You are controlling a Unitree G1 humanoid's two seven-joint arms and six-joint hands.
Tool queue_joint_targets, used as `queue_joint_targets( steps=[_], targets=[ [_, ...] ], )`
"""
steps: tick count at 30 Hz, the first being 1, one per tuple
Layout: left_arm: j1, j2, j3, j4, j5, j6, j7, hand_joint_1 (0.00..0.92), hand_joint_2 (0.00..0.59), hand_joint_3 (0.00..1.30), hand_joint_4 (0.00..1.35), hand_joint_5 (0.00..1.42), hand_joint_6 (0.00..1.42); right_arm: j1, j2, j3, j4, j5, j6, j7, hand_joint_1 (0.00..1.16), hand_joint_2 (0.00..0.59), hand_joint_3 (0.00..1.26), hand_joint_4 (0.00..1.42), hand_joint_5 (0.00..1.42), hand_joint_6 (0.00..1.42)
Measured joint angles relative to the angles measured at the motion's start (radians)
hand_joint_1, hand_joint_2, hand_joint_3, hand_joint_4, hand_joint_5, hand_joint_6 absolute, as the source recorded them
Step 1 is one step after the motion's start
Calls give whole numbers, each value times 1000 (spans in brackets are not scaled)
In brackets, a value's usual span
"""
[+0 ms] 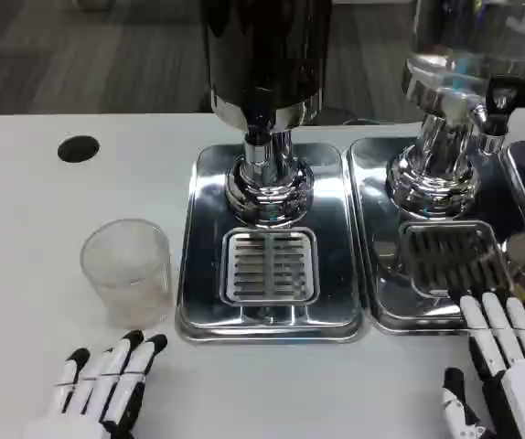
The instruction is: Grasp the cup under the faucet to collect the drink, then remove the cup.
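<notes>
A clear plastic cup [127, 271] stands upright on the white table, left of the middle dispenser's steel tray [206, 240]. The dark drink dispenser [264, 55] rises behind that tray, with its faucet [259, 137] above the slotted drip grate [269, 266]. My left hand [102, 384] lies at the bottom left, just in front of the cup, fingers extended and apart, holding nothing. My right hand [507, 361] is at the bottom right, fingers stretched toward the front rim of the second tray, also empty.
A second dispenser [468, 55] with a clear tank stands on its own steel tray [372, 229] to the right, its grate [453, 256] in front. A round black hole [78, 148] sits in the table at the back left.
</notes>
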Motion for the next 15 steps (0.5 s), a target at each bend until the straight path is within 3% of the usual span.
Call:
queue_joint_targets(
  steps=[15],
  targets=[
    [0,0,3,0,-2,-5,4,0,110,197,0,154,51,-8,2,-1,11,20,2,8,124,545,24,0,0,0]
  ],
)
